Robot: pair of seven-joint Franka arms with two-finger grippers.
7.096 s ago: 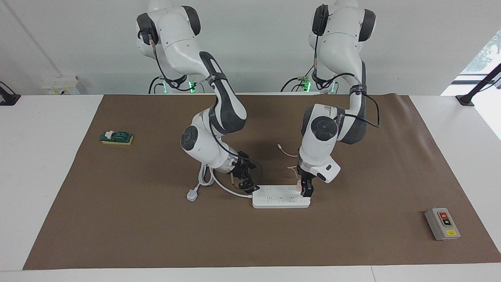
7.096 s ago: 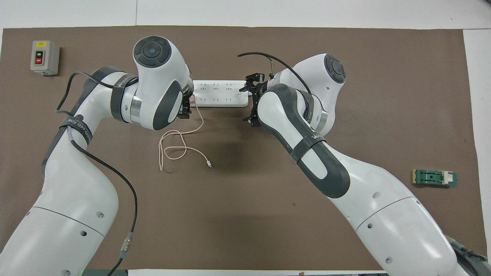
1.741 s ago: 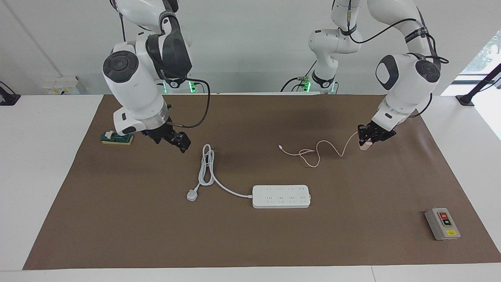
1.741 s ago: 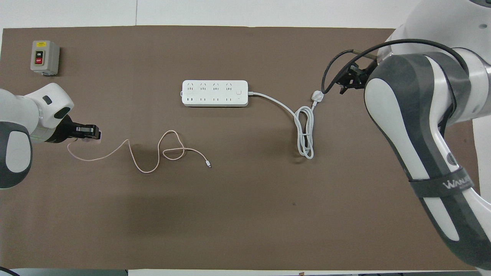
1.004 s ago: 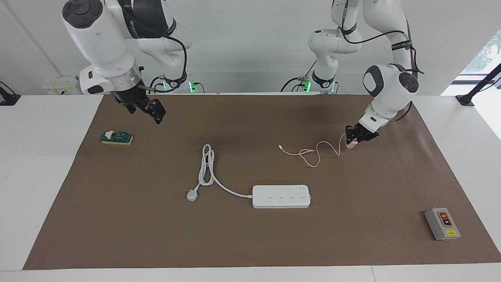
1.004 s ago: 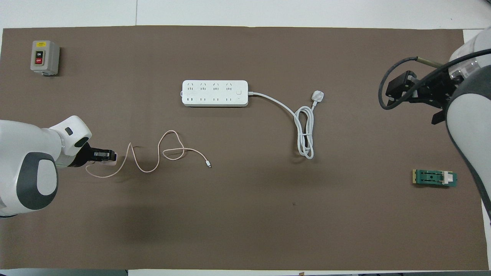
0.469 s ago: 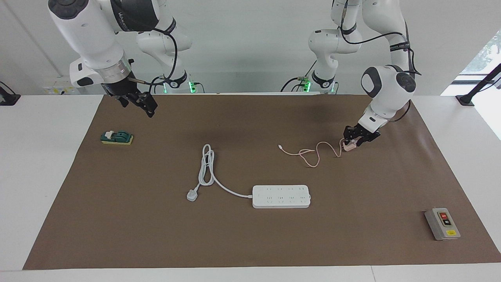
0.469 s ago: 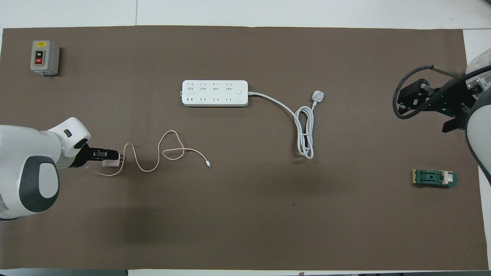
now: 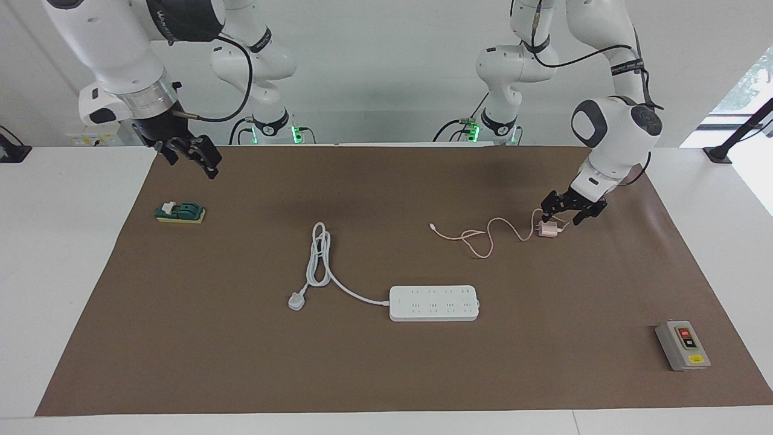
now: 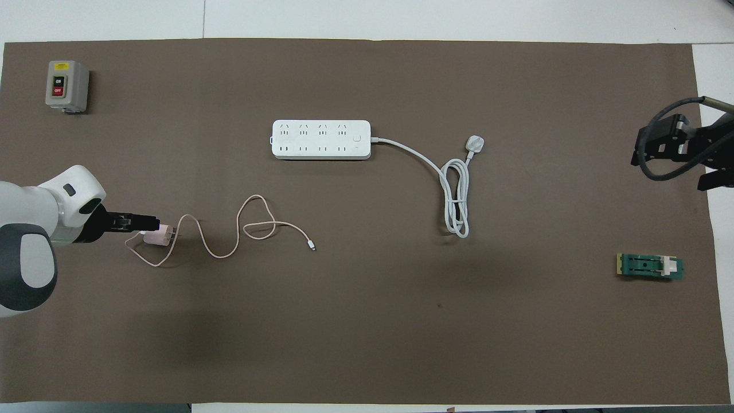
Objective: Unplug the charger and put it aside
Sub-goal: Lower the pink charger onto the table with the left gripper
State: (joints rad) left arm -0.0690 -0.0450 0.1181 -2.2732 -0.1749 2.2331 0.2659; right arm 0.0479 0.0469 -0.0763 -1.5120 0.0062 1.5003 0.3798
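Note:
The charger (image 9: 548, 230), a small pale pink cube, lies on the brown mat nearer to the robots than the power strip (image 9: 433, 302), toward the left arm's end. Its thin pink cable (image 9: 483, 235) curls away from it across the mat. My left gripper (image 9: 567, 212) is open and empty, just above the charger and not touching it. In the overhead view the charger (image 10: 156, 237) lies at the tip of the left gripper (image 10: 150, 222). The power strip (image 10: 321, 139) has nothing plugged in. My right gripper (image 9: 196, 158) hangs raised over the mat's edge at the right arm's end.
The strip's white cord and plug (image 9: 296, 300) lie coiled toward the right arm's end. A grey switch box (image 9: 682, 345) sits at the mat's corner farthest from the robots, at the left arm's end. A green and yellow block (image 9: 180, 212) lies below the right gripper.
My left gripper has set the charger down on the mat, opened and lifted slightly off it. The right gripper has kept rising and drawing back toward its end of the table.

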